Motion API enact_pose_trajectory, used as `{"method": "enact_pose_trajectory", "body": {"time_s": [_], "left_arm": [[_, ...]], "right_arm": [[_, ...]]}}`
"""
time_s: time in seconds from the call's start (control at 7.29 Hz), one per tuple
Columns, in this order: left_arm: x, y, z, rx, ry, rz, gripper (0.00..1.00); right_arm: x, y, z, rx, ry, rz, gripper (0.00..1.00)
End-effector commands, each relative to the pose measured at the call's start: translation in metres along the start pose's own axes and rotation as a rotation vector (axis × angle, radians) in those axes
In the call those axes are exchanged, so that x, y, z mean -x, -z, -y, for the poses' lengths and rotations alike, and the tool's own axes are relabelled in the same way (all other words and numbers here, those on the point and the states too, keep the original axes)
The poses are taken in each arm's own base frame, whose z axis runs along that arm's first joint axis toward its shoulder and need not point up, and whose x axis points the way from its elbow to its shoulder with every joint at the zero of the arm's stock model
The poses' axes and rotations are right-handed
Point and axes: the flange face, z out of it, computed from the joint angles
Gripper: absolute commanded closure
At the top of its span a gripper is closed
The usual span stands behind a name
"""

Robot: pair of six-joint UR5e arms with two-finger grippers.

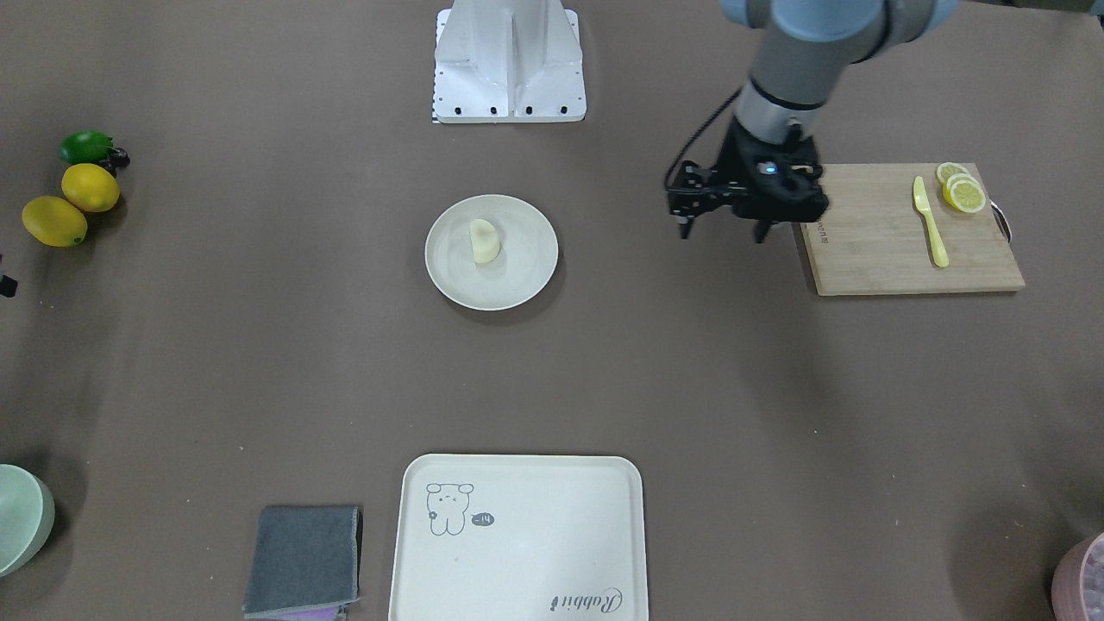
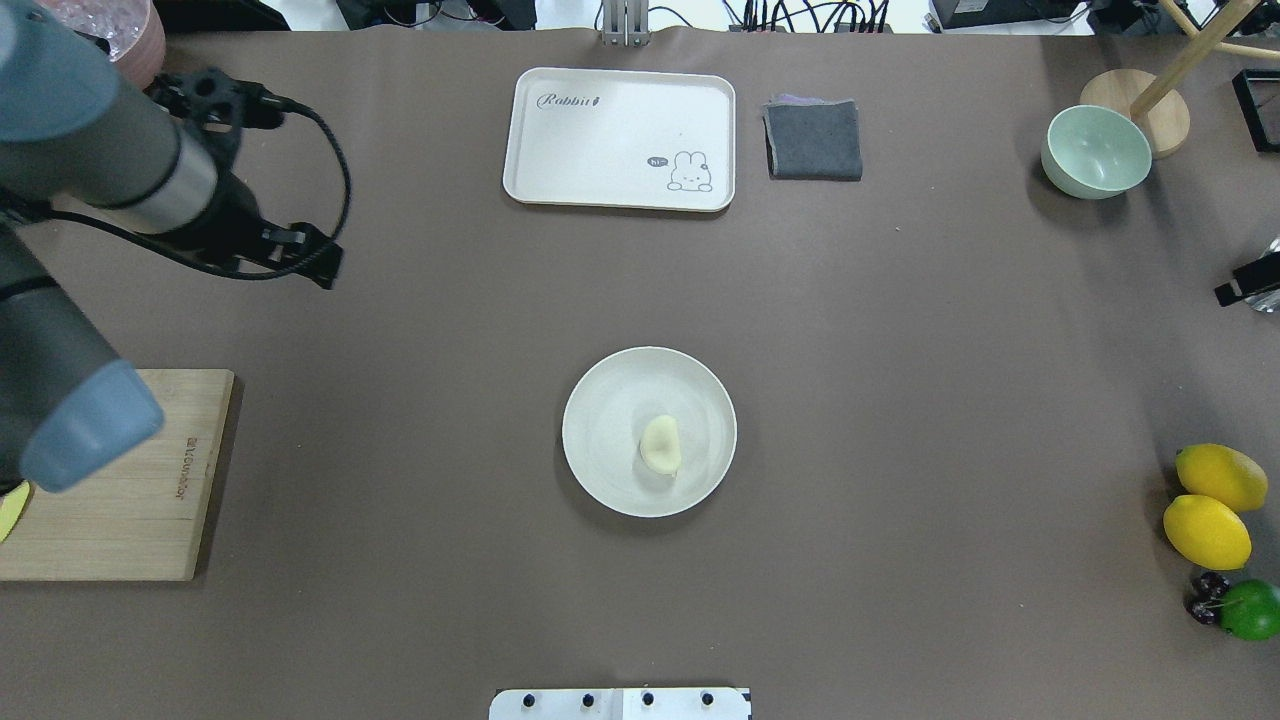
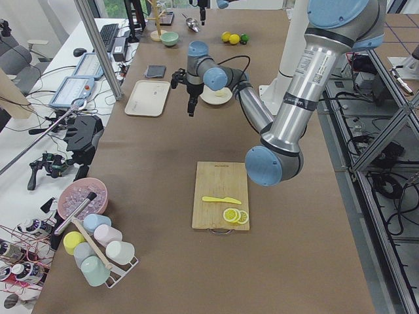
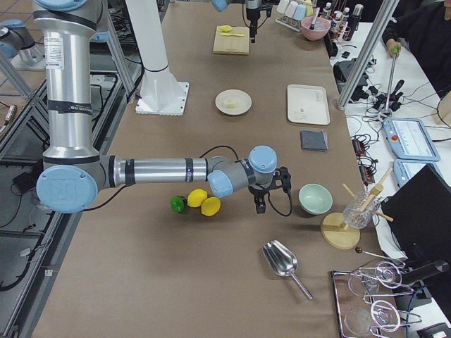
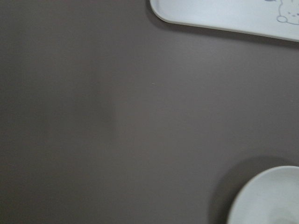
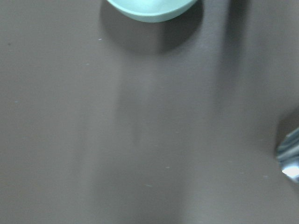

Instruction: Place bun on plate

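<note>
The bun, a small pale cream lump, lies on the round cream plate in the middle of the table. From overhead the bun sits slightly right of the plate's centre. My left gripper hovers open and empty between the plate and the wooden board, well apart from the plate. The left wrist view catches the plate's rim and part of the tray. My right gripper is cut off at the table's right edge and also shows in the right side view; it is open.
A wooden cutting board holds a yellow knife and lemon slices. A cream tray, grey cloth and green bowl line the far side. Two lemons and a lime sit near my right arm.
</note>
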Motion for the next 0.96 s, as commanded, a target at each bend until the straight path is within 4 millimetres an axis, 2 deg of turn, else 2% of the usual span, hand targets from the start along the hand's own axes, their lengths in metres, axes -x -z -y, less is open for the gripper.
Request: {"method": "enact_pose_trajectory", "body": {"time_s": [0.0, 0.14, 0.27, 0.41, 0.55, 0.82], "left_arm": [[0.179, 0.034, -0.006, 0.040, -0.158, 0.021, 0.03], [0.266, 0.036, -0.019, 0.070, -0.179, -0.032, 0.03], [0.341, 0.035, -0.031, 0.078, -0.220, -0.051, 0.03], [0.397, 0.023, -0.060, 0.111, -0.217, -0.046, 0.02], [0.408, 0.013, -0.071, 0.136, -0.189, -0.043, 0.02], [0.416, 0.007, -0.077, 0.144, -0.177, -0.044, 0.02]], "right_arm": [[-0.059, 0.035, -0.007, 0.034, 0.072, -0.081, 0.00], [-0.063, 0.041, -0.006, 0.029, 0.065, -0.083, 0.00], [-0.061, 0.043, -0.003, 0.024, 0.068, -0.081, 0.00], [-0.060, 0.043, -0.003, 0.026, 0.066, -0.081, 0.00], [-0.060, 0.043, -0.005, 0.029, 0.064, -0.079, 0.00], [-0.062, 0.041, -0.006, 0.031, 0.060, -0.079, 0.00]]}}
